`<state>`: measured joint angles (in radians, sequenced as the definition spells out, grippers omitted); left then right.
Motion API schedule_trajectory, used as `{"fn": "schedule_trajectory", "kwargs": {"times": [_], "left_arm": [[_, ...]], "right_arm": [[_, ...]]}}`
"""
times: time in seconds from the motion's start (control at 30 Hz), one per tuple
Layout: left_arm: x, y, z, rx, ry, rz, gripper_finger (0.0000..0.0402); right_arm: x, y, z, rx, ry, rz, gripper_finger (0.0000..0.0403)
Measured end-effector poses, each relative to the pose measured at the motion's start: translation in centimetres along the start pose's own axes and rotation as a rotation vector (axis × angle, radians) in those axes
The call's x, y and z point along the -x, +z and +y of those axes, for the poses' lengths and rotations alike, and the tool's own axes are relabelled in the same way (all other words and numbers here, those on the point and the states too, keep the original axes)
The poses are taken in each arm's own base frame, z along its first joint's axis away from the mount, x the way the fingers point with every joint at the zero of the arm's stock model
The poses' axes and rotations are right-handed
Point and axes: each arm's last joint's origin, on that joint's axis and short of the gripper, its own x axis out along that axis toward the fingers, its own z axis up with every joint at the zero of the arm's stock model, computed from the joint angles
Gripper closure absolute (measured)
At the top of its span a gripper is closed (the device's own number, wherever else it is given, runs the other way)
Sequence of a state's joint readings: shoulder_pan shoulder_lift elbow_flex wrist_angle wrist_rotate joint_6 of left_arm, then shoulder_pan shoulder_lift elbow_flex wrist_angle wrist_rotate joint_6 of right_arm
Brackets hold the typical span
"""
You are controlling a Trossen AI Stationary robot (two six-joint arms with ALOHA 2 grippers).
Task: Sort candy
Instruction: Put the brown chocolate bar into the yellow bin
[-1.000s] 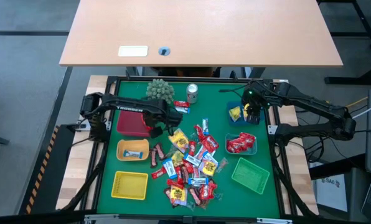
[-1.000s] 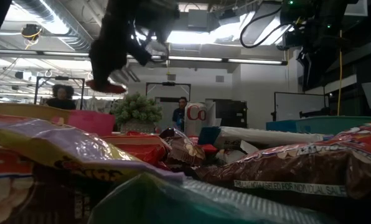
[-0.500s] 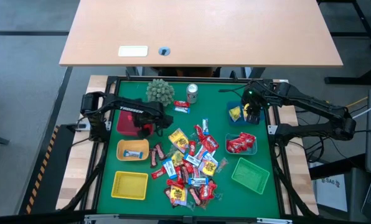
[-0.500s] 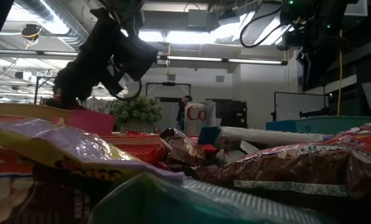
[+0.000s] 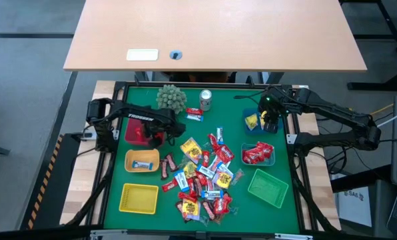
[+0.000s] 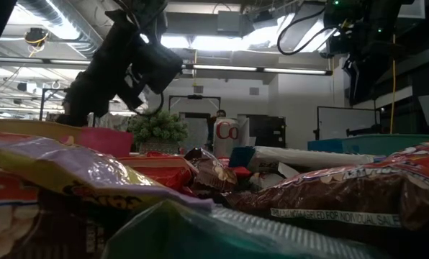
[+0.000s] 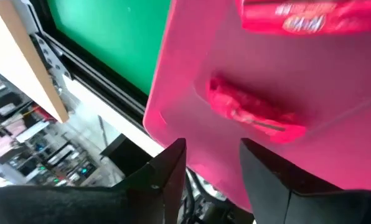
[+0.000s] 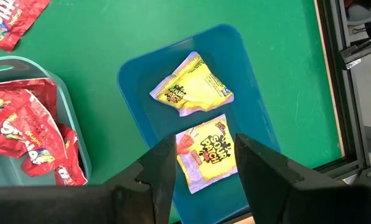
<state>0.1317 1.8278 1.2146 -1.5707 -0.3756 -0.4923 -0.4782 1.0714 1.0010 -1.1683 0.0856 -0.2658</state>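
Hovering over the pink basket (image 5: 137,131), your left gripper (image 7: 213,163) now stands spread and empty — the red candy (image 7: 255,112) it carried a second ago lies inside. Your right gripper (image 8: 205,163), parted, waits above the blue basket (image 8: 142,78) — the candy pile (image 5: 205,177) remains mid-table.

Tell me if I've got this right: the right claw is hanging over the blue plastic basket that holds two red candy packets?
Not quite. In the right wrist view the right gripper hangs over the blue plastic basket, but the two candy packets in it are yellow, not red.
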Motion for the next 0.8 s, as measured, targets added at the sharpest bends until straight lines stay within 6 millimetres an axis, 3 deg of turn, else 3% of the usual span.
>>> {"fn": "schedule_trajectory", "kwargs": {"times": [0.23, 0.5, 0.67, 0.8], "left_arm": [[3.3, 0.5, 0.5, -0.011, -0.046, -0.126, 0.0264], [7.2, 0.1, 0.1, -0.142, -0.075, -0.287, 0.0264], [8.1, -0.4, -1.1, -0.248, -0.106, -0.334, 0.0264], [8.5, -0.5, -2.2, -0.395, -0.260, -0.344, 0.0264]], "right_arm": [[0.0, 0.0, 0.0, 0.000, 0.000, 0.000, 0.0242], [0.0, 0.0, 0.0, 0.000, 0.000, 0.000, 0.0242], [0.0, 0.0, 0.0, 0.000, 0.000, 0.000, 0.0242], [0.0, 0.0, 0.0, 0.000, 0.000, 0.000, 0.0242]]}}
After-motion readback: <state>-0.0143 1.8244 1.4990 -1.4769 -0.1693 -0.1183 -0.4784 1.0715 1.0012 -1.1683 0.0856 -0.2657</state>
